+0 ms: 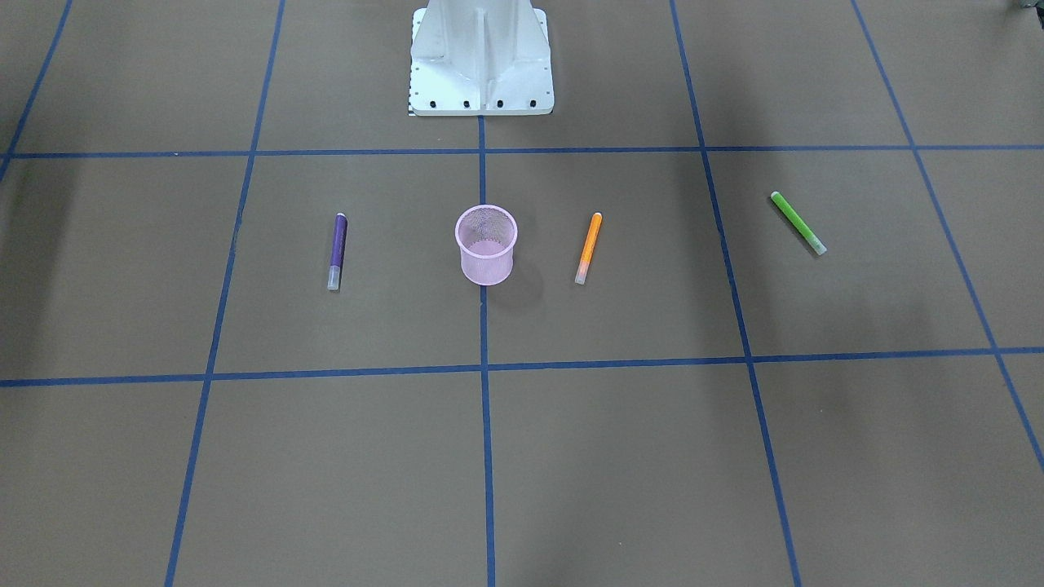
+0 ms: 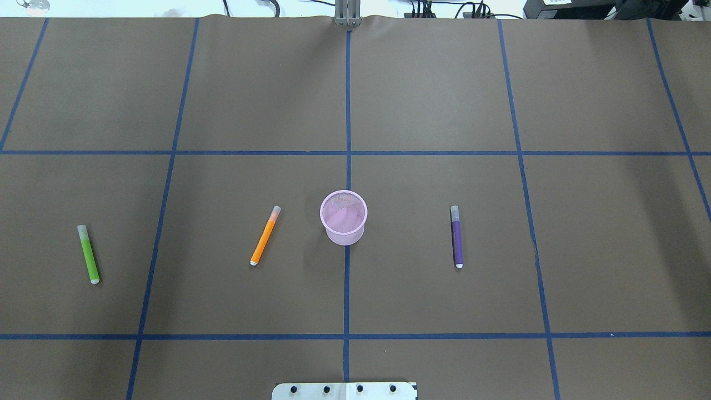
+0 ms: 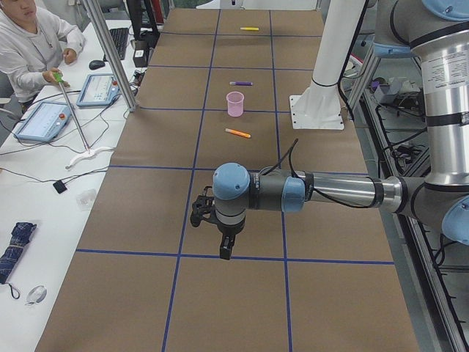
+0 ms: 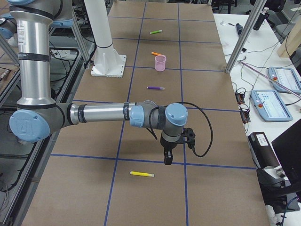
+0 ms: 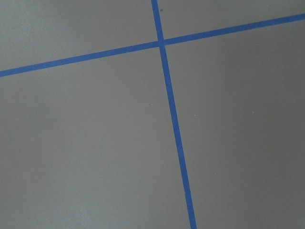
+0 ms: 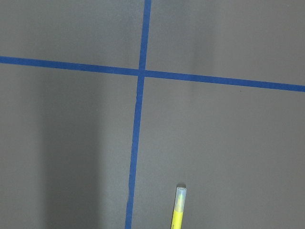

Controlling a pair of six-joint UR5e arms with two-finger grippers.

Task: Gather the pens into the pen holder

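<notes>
The pink mesh pen holder [image 2: 344,218] stands upright at the table's middle and looks empty. The orange pen [image 2: 264,235] lies to its left, the purple pen [image 2: 457,237] to its right, and the green pen [image 2: 88,254] far left. The yellow pen [image 4: 141,174] lies at the table's right end; its capped tip shows in the right wrist view [image 6: 178,210]. My right gripper [image 4: 167,159] hangs above the table near the yellow pen. My left gripper [image 3: 223,249] hangs over the left end. I cannot tell whether either is open or shut.
The robot's white base [image 1: 481,61] stands in front of the pen holder. Blue tape lines [image 2: 347,278] grid the brown table cover. An operator [image 3: 29,44] sits at a side desk with tablets [image 3: 44,121]. A metal post [image 4: 242,37] stands at the table's far edge.
</notes>
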